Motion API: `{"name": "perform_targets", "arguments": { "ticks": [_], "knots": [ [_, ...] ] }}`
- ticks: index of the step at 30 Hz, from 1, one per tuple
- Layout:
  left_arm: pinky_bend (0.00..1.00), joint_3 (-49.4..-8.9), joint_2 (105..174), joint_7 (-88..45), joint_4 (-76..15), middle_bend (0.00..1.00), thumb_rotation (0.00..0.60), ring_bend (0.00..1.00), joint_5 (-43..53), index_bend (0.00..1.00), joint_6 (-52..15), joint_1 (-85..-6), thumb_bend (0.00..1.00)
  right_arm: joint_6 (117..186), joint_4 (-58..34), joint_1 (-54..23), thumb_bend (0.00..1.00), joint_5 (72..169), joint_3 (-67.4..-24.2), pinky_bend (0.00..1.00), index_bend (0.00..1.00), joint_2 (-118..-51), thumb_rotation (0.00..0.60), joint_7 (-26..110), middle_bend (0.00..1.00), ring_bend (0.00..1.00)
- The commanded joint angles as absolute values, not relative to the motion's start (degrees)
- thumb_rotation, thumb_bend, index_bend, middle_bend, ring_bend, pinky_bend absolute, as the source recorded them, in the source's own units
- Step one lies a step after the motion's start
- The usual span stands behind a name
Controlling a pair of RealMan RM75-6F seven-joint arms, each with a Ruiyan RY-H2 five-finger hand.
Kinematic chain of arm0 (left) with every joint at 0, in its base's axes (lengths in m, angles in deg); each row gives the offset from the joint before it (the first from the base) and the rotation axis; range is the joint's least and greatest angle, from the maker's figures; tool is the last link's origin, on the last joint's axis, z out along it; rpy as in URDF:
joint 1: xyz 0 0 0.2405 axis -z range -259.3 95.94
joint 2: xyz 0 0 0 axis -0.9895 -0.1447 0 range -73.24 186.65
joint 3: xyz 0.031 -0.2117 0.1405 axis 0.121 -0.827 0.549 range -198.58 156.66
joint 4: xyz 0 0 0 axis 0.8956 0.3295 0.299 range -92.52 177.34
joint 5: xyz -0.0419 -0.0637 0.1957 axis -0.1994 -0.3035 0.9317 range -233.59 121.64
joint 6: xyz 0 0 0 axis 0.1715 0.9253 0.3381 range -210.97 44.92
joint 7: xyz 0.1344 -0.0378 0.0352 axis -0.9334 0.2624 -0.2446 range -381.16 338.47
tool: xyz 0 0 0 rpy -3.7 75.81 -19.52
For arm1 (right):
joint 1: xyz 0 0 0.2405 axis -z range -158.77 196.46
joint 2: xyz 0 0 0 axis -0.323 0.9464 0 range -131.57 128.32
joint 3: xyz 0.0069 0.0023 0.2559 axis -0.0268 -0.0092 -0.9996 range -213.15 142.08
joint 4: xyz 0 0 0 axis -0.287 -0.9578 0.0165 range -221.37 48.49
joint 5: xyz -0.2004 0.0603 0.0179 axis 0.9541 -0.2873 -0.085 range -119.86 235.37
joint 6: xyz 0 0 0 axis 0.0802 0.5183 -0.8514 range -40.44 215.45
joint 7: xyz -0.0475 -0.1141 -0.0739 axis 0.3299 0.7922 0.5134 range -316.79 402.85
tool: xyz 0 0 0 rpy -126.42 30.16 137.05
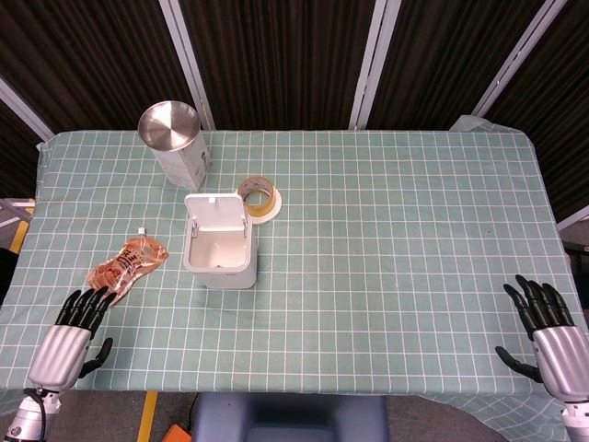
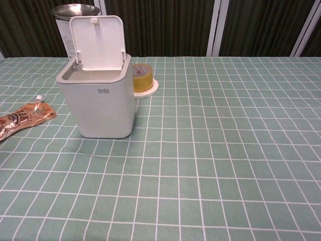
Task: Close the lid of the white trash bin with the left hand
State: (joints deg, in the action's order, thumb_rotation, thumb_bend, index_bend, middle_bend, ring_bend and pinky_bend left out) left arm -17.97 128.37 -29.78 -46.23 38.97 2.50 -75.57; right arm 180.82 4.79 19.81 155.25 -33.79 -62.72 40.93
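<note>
Trash bin (image 1: 220,253) centre-left on table (image 1: 414,276); tape roll (image 1: 259,196) behind-right; steel canister (image 1: 175,143) far-left; snack pouch (image 1: 126,264) left.

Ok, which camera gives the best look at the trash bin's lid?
The chest view: the lid stands upright and open, seen front-on with its hinge on the white trash bin. The head view looks down, so the lid appears foreshortened behind the bin's open mouth.

Bin front wall: I read "bdo" on the white trash bin (image 2: 103,105).
Orange pouch (image 2: 20,119): print present, illegible to me.
Steel canister (image 1: 177,143): label illegible to me.
</note>
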Motion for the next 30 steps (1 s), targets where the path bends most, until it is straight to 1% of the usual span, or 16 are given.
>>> {"name": "perform_targets", "arguments": {
  "ticks": [1, 4, 5, 7, 8, 9, 10, 11, 12, 13, 15, 18, 19, 21, 24, 30],
  "knots": [
    [0.06, -17.87, 128.43, -29.85, -46.24, 0.01, 0.6, 0.0, 39.2, 0.03, 2.48, -75.54, 0.46, 180.7, 4.78, 19.78, 0.27, 155.28, -33.76, 0.0, 0.0, -62.64, 0.6, 40.72, 0.0, 0.0],
    [0.07, -17.85, 128.4, -28.15, -46.08, 0.01, 0.6, 0.0, 40.45, 0.03, 2.62, -74.94, 0.46, 180.77, 4.82, 19.69, 0.27, 155.78, -33.64, 0.0, 0.0, -62.54, 0.6, 40.27, 0.0, 0.0],
    [0.09, -18.12, 128.45, -26.23, -45.99, 0.02, 0.6, 0.0, 40.89, 0.03, 2.85, -74.54, 0.46, 180.94, 4.91, 19.71, 0.27, 155.95, -33.63, 0.0, 0.0, -62.48, 0.6, 40.04, 0.0, 0.0],
    [0.2, -19.66, 128.31, -21.12, -46.48, 0.07, 0.6, 0.06, 40.95, 0.03, 3.14, -73.13, 0.46, 181.55, 4.93, 19.76, 0.27, 156.32, -33.75, 0.0, 0.0, -62.56, 0.6, 39.5, 0.0, 0.0],
    [0.32, -20.81, 128.15, -19.43, -46.96, 0.15, 0.6, 0.14, 40.89, 0.04, 3.39, -72.3, 0.46, 181.71, 4.85, 19.75, 0.27, 156.5, -33.77, 0.0, 0.0, -62.63, 0.6, 39.36, 0.0, 0.0],
    [0.5, -22.86, 128.15, -17.43, -47.69, 0.29, 0.6, 0.29, 40.76, 0.06, 3.96, -70.96, 0.46, 181.84, 4.75, 19.71, 0.27, 156.75, -33.78, 0.0, 0.0, -62.74, 0.6, 39.22, 0.0, 0.0],
    [0.64, -24.45, 128.16, -15.99, -48.53, 0.41, 0.6, 0.41, 40.13, 0.07, 3.81, -69.86, 0.46, 181.85, 4.7, 19.68, 0.27, 156.85, -33.77, 0.0, 0.0, -62.8, 0.6, 39.18, 0.0, 0.0],
    [0.82, -25.69, 127.83, -14.02, -49.87, 0.62, 0.6, 0.6, 39.36, 0.09, 2.71, -68.53, 0.47, 181.73, 4.74, 19.61, 0.27, 157.05, -33.66, 0.0, 0.0, -62.86, 0.6, 39.2, 0.0, 0.0],
    [0.95, -27.17, 126.79, -10.08, -52.33, 0.83, 0.6, 0.79, 37.93, 0.11, 0.04, -66.38, 0.48, 181.6, 4.84, 19.5, 0.27, 157.53, -33.47, 0.0, 0.0, -62.93, 0.6, 39.27, 0.0, 0.0],
    [1.0, -28.36, 125.7, -6.8, -54.46, 0.94, 0.6, 0.9, 36.12, 0.14, -2.72, -64.64, 0.48, 181.6, 4.85, 19.44, 0.27, 157.95, -33.33, 0.0, 0.0, -63.0, 0.6, 39.34, 0.0, 0.0],
    [1.0, -31.91, 122.24, -0.2, -59.21, 1.0, 0.6, 0.99, 29.95, 0.19, -11.25, -59.87, 0.48, 181.74, 4.77, 19.3, 0.27, 159.29, -32.92, 0.0, 0.0, -63.32, 0.6, 39.74, 0.0, 0.0],
    [1.0, -37.58, 118.47, 1.54, -62.13, 1.0, 0.6, 1.0, 19.94, 0.25, -21.83, -53.37, 0.48, 181.59, 4.69, 19.2, 0.27, 160.09, -32.54, 0.0, 0.0, -63.64, 0.6, 40.19, 0.0, 0.0],
    [1.0, -39.45, 117.95, 0.71, -62.36, 1.0, 0.6, 1.0, 17.12, 0.25, -23.63, -51.55, 0.48, 181.4, 4.83, 19.24, 0.27, 160.21, -32.34, 0.0, 0.0, -63.57, 0.6, 40.61, 0.0, 0.0],
    [1.0, -43.07, 118.65, -2.91, -62.1, 1.0, 0.6, 1.0, 11.16, 0.24, -25.16, -47.9, 0.48, 181.68, 5.12, 19.34, 0.27, 161.09, -31.95, 0.0, 0.0, -63.37, 0.6, 40.99, 0.0, 0.0],
    [1.0, -46.1, 120.27, -6.65, -61.82, 1.0, 0.6, 1.0, 3.57, 0.24, -27.7, -43.3, 0.48, 182.28, 4.84, 19.39, 0.27, 162.3, -31.56, 0.0, 0.0, -63.22, 0.6, 40.88, 0.0, 0.0],
    [1.0, -47.72, 123.88, -14.52, -58.3, 1.0, 0.6, 1.0, -7.73, 0.26, -30.35, -35.81, 0.48, 180.92, 4.89, 18.83, 0.27, 161.43, -31.51, 0.0, 0.0, -62.73, 0.6, 39.96, 0.0, 0.0]
  ]
}}
